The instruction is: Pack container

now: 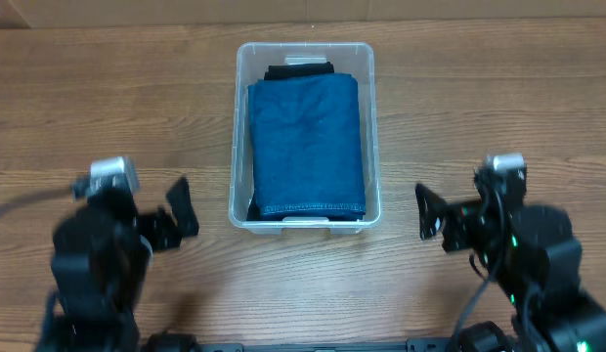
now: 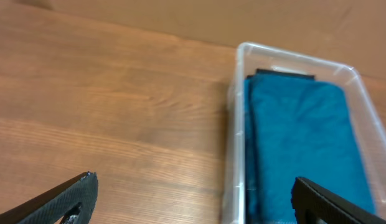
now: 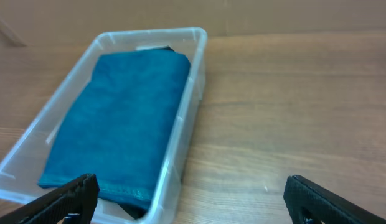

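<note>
Evidently the packing looks close to finished. From overhead, the container (image 1: 235,127) sits in the middle of the table (image 1: 108,108), nearer the far edge than the near one. A folded blue cloth (image 1: 308,147) fills almost its whole floor, with a dark item (image 1: 299,70) showing from under it at the far end. No loose goods lie on the wood around it, and no lid is visible. The left gripper (image 1: 181,213) and the right gripper (image 1: 427,213) sit toward the near edge, one on each side of the container and apart from it, both spread and holding nothing.

Seen from the left wrist, the two fingers (image 2: 71,198) stand wide apart with bare wood and part of the container with its cloth between them. The cloth lies flat below the rim.

Seen from the right wrist, the fingers (image 3: 75,196) are likewise spread and empty, and the cloth sits tidily inside with its hem toward the near wall.

Judging by this, the contents are in. Whether anything more is meant to go in, or a lid is to follow, cannot be told.
</note>
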Available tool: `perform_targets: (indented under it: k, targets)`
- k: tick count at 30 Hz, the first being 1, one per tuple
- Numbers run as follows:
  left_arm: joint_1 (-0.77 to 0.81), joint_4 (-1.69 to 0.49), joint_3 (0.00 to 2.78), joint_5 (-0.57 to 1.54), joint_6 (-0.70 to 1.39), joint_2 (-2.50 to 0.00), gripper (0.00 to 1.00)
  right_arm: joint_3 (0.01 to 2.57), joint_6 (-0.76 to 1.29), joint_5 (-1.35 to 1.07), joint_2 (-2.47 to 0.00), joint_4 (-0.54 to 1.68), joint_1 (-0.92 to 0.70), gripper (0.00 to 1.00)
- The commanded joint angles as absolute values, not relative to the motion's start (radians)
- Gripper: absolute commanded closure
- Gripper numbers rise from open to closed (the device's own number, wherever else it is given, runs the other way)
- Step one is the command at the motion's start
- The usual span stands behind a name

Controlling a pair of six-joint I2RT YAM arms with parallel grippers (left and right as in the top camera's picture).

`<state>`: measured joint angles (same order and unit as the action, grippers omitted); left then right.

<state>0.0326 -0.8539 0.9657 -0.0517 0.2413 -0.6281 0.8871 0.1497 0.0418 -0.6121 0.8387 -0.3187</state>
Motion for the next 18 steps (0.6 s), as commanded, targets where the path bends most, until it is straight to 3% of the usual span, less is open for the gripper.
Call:
perform_targets:
  k: [1, 3, 7, 14, 18]
  targets:
    - [0.033, -0.867, 0.842, -0.108, 0.273, -0.453, 0.0, 0.827, 0.157, 0.059, -0.529, 0.919, -0.323, 0.0]
    - [0.033, -1.011, 0.833, -0.107, 0.273, -0.4, 0.0, 0.825, 0.157, 0.059, -0.529, 1.065, -0.323, 0.0]
    - [0.033, -1.194, 0.833, -0.108, 0.275, -0.398, 0.0, 0.825, 0.157, 0.059, -0.529, 1.158, -0.323, 0.0]
    - [0.033, -1.189, 0.833, -0.108, 0.277, -0.399, 0.0, 0.825, 0.153, 0.065, -0.519, 1.158, -0.323, 0.0]
    - [0.033, -1.189, 0.833, -0.108, 0.277, -0.399, 0.0, 0.823, 0.15, 0.061, -0.385, 1.146, -0.238, 0.0]
